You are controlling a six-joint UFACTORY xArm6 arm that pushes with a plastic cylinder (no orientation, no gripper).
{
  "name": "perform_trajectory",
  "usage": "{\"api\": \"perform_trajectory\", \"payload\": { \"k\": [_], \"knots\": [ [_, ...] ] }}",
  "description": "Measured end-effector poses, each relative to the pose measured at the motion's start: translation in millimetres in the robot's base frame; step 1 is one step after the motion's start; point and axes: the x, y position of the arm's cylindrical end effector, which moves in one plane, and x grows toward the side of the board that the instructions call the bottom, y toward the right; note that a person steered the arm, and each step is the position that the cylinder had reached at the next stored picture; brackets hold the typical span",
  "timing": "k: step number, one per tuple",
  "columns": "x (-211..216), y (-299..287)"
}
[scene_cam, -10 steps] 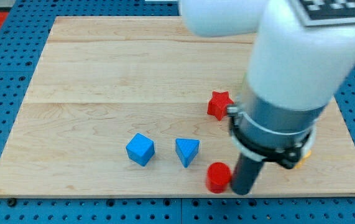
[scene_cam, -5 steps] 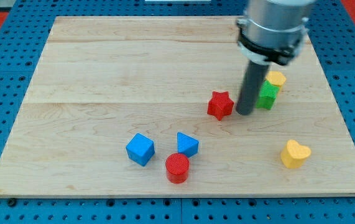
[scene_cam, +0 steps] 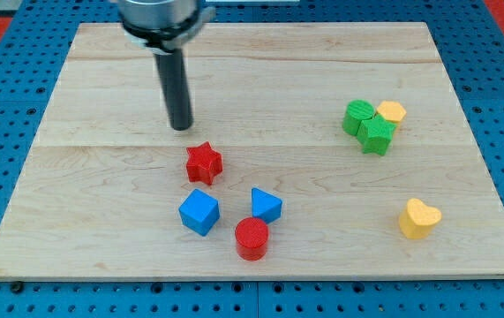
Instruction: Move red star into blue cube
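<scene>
The red star (scene_cam: 204, 162) lies on the wooden board (scene_cam: 101, 106), just above the blue cube (scene_cam: 199, 212) with a small gap between them. My tip (scene_cam: 181, 126) is above and slightly left of the red star, not touching it. The rod stands upright and comes down from the view's top.
A blue triangular block (scene_cam: 266, 205) and a red cylinder (scene_cam: 252, 238) sit right of the blue cube. Two green blocks (scene_cam: 366, 126) and a small yellow block (scene_cam: 393, 111) cluster at the right. A yellow heart (scene_cam: 418, 219) lies at the lower right.
The red star has moved left and down, from mid-right of the board to just above the blue cube. My tip moved left and now stands above the star.
</scene>
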Motion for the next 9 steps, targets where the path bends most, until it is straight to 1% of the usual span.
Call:
{"api": "perform_trajectory", "payload": {
  "k": [1,2,3,4,5,6,7,8,9],
  "knots": [
    [27,5],
    [34,32],
    [34,33],
    [6,21],
    [-2,-11],
    [49,19],
    [52,59],
    [19,54],
    [43,73]
  ]
}}
